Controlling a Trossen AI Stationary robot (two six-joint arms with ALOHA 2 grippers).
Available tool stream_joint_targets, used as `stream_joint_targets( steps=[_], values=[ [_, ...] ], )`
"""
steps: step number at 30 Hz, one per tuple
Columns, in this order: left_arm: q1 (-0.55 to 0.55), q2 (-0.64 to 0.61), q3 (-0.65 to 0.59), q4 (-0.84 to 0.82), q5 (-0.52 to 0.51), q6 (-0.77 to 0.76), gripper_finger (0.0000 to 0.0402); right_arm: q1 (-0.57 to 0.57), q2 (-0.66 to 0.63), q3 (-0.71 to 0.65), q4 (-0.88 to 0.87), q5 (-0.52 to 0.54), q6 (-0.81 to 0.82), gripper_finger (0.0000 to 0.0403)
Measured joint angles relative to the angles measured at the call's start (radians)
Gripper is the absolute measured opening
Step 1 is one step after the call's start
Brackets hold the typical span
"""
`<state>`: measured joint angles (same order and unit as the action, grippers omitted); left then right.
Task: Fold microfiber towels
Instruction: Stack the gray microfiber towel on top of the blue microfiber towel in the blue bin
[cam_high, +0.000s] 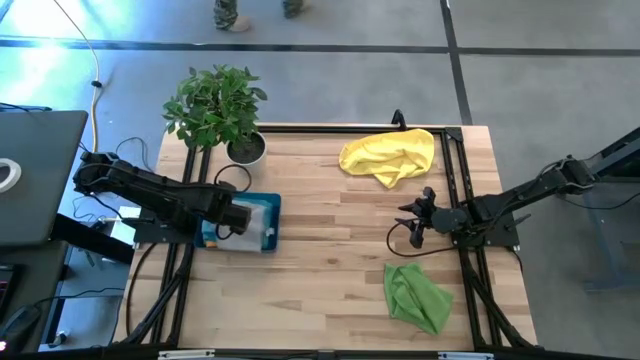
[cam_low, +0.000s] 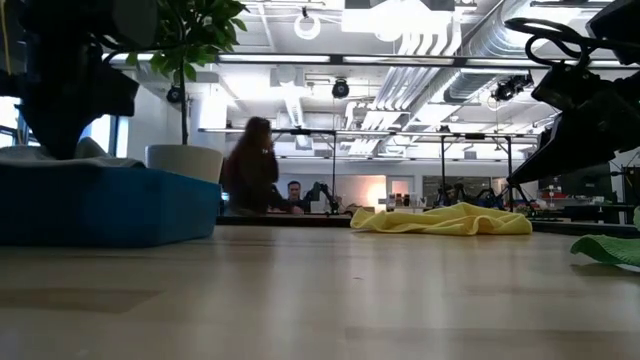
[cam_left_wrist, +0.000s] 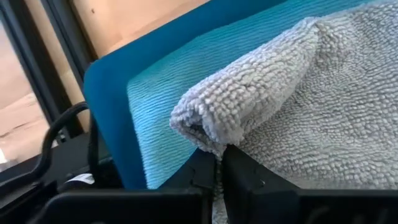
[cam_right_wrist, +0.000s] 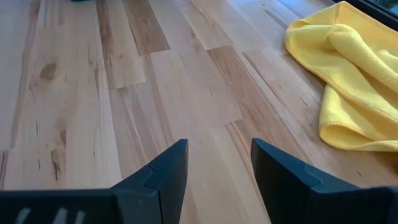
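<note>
A dark teal tray (cam_high: 270, 243) stands at the table's left. In it, a light blue towel (cam_left_wrist: 158, 99) lies flat with a grey towel (cam_left_wrist: 323, 93) on top of it. My left gripper (cam_left_wrist: 221, 163) stands over the tray (cam_left_wrist: 106, 93), shut on a bunched fold of the grey towel. My right gripper (cam_high: 420, 215) hovers open at the table's right with bare wood between its fingers (cam_right_wrist: 217, 168). A crumpled yellow towel (cam_high: 390, 155) lies at the far right of the table. A lime green towel (cam_high: 415, 295) lies at the near right. My left gripper pinches a rolled fold at the grey towel's edge (cam_left_wrist: 208, 134) between its two fingertips. The fingers come steeply from above. The pinched fold stands up a little, while the rest of the grey towel lies on the light blue towel in the tray.
A potted plant (cam_high: 215, 105) stands at the far left corner, just beyond the tray. Black frame rails (cam_high: 455, 170) run along the table's left, right and far sides. Bare wood (cam_high: 330, 250) lies between the tray and the right arm. A person (cam_low: 255, 165) shows in the room beyond.
</note>
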<state>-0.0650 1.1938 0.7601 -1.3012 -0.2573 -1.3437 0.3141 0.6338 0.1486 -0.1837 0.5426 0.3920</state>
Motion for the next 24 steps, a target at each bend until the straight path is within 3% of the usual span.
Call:
stream_joint_targets(
  steps=[5, 15, 24],
  values=[
    [0.000, 0.000, 0.000, -0.023, 0.001, -0.028, 0.0035, 0.000, 0.000, 0.000, -0.001, 0.000, 0.000, 0.0170],
    [-0.005, -0.022, 0.051, -0.022, -0.032, -0.084, 0.0132, 0.000, 0.000, 0.000, -0.003, 0.000, 0.000, 0.0170],
    [-0.089, 0.015, 0.080, 0.161, -0.008, -0.040, 0.0146, 0.000, 0.000, 0.000, -0.008, 0.000, 0.000, 0.0170]
  ],
)
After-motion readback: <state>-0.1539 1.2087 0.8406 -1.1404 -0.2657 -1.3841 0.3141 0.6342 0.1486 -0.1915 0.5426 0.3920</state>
